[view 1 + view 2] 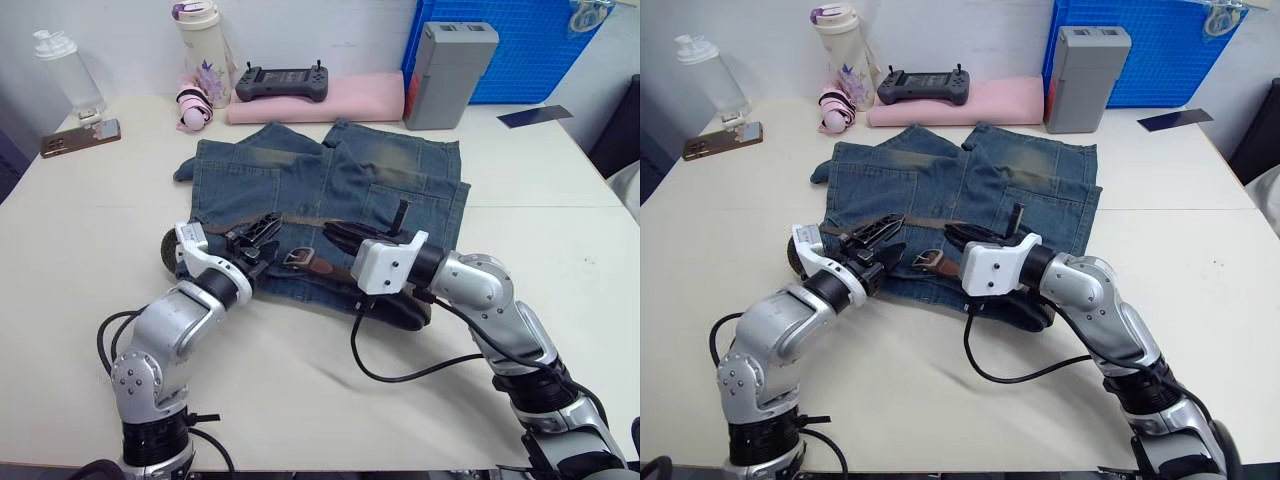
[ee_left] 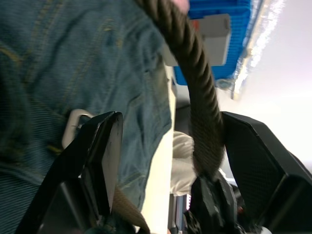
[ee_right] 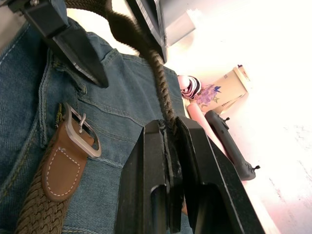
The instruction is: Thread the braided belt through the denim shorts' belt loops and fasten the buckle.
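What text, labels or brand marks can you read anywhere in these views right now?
None can be read.
Flowered cup: purple floral print, any lettering too small to tell.
Grey box: no legible label.
Black controller: markings too small to read.
Phone: nothing readable.
Denim shorts, braided belt and buckle: no visible brand mark.

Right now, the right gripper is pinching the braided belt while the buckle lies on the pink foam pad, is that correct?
Not quite. The right gripper does pinch the braided belt, but the buckle lies on the denim shorts, as the right wrist view shows.
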Tool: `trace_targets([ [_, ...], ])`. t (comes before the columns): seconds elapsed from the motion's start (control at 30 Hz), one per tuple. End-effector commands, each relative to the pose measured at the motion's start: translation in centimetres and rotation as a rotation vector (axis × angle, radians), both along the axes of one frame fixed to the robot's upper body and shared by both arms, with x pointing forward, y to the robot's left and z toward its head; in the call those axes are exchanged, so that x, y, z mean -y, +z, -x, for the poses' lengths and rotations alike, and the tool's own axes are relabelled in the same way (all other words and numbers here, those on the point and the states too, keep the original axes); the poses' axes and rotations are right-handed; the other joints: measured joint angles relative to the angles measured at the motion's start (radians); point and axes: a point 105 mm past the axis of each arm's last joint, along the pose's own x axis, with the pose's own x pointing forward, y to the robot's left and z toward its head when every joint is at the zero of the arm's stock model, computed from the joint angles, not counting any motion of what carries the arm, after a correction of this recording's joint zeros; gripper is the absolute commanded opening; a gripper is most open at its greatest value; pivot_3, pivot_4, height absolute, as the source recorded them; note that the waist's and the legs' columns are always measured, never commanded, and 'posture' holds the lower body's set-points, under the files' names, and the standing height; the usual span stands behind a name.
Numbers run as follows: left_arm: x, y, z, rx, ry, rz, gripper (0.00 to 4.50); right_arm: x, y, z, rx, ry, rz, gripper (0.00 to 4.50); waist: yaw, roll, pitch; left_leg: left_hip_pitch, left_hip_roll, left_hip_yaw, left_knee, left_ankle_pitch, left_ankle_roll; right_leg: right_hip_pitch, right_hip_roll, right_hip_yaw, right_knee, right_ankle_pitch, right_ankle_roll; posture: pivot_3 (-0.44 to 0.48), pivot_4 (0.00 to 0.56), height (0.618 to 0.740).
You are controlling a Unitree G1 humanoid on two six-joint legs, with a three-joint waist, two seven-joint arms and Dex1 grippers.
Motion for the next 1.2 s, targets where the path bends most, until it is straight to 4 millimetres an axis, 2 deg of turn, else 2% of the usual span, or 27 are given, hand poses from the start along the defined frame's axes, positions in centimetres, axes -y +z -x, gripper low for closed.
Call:
trace_targets([
  [0.03, 0.0, 0.7, -0.6, -0.003, 0.009, 0.039, 3.43, -0.4, 1.5, 1.2, 0.055, 0.049, -0.033, 0.0, 0.0, 0.0, 0.0, 0.0, 0.0, 0.0, 0.0, 0.0, 0.0, 0.0, 0.0, 0.0, 0.0, 0.0, 0.0, 0.0, 0.15, 0.647],
  [0.2, 0.0, 0.8, -0.9, -0.012, 0.018, 0.078, 3.43, -0.4, 1.5, 1.3, 0.051, 0.057, -0.032, 0.0, 0.003, 0.0, 0.0, -0.001, 0.0, 0.0, 0.001, 0.0, 0.0, 0.0, 0.0, 0.0, 0.0, 0.0, 0.0, 0.0, 0.15, 0.647],
  [0.3, 0.1, 1.0, -1.0, 0.0, 0.017, 0.103, 2.61, -0.4, 1.5, 1.4, 0.049, 0.058, -0.034, 0.0, 0.004, 0.001, 0.0, -0.001, 0.0, 0.0, 0.002, 0.0, 0.0, 0.0, 0.0, 0.0, 0.0, 0.0, 0.0, 0.0, 0.15, 0.647],
  [0.47, 0.1, 1.1, -1.2, 0.006, 0.013, 0.106, 0.28, -0.4, 1.6, 1.4, 0.048, 0.061, -0.034, 0.0, 0.004, 0.003, -0.002, -0.008, 0.0, 0.0, 0.009, 0.0, 0.0, -0.005, 0.0, 0.0, 0.003, 0.0, 0.0, 0.0, 0.15, 0.647],
  [0.5, 0.1, 1.1, -1.2, 0.005, 0.012, 0.106, 0.03, -0.4, 1.6, 1.4, 0.048, 0.062, -0.035, 0.0, 0.004, 0.003, -0.002, -0.009, 0.0, 0.0, 0.009, 0.0, 0.0, -0.006, 0.0, 0.0, 0.003, 0.0, 0.0, 0.0, 0.15, 0.647],
  [0.8, 0.1, 1.6, -1.5, 0.042, 0.002, 0.133, 0.03, -0.2, 1.6, 1.2, 0.008, 0.04, -0.06, 0.0, 0.005, 0.005, -0.002, -0.01, 0.0, 0.0, 0.01, 0.0, 0.0, -0.006, 0.0, 0.0, 0.003, 0.0, 0.001, 0.0, 0.15, 0.647],
  [0.93, -0.4, 2.8, -1.5, 0.106, 0.017, 0.179, 0.0, 0.5, 1.2, 0.5, -0.142, -0.016, -0.133, 1.66, 0.007, 0.005, -0.002, -0.01, 0.0, 0.0, 0.01, 0.0, 0.0, -0.006, 0.0, 0.0, 0.003, 0.0, 0.001, 0.0, 0.15, 0.647],
  [1.07, -0.9, 3.3, -1.6, 0.138, 0.029, 0.195, 0.0, 1.4, 1.2, -0.2, -0.263, -0.073, -0.224, 3.74, 0.021, 0.005, -0.002, -0.011, 0.0, 0.0, 0.011, 0.0, 0.0, -0.007, 0.0, 0.0, 0.003, 0.0, 0.001, 0.0, 0.15, 0.647],
  [1.1, -1.4, 3.5, -1.7, 0.146, 0.044, 0.199, 0.0, 1.9, 1.6, -0.7, -0.327, -0.097, -0.302, 4.24, 0.023, 0.005, -0.002, -0.011, 0.0, 0.0, 0.011, 0.0, 0.0, -0.007, 0.0, 0.0, 0.003, 0.0, 0.001, 0.0, 0.15, 0.647],
  [1.13, -1.7, 3.6, -1.8, 0.15, 0.055, 0.202, 0.0, 2.2, 1.8, -0.9, -0.37, -0.11, -0.353, 4.45, 0.024, 0.005, -0.002, -0.011, 0.0, 0.0, 0.011, 0.0, 0.001, -0.007, 0.0, 0.0, 0.003, 0.0, 0.001, 0.0, 0.15, 0.647],
  [1.2, -2.6, 3.9, -2.0, 0.16, 0.086, 0.212, 0.0, 3.0, 2.3, -1.2, -0.43, -0.133, -0.434, 4.45, 0.026, 0.005, -0.002, -0.012, 0.0, 0.0, 0.011, 0.0, 0.001, -0.007, 0.0, 0.0, 0.003, 0.0, 0.001, 0.0, 0.15, 0.647],
])
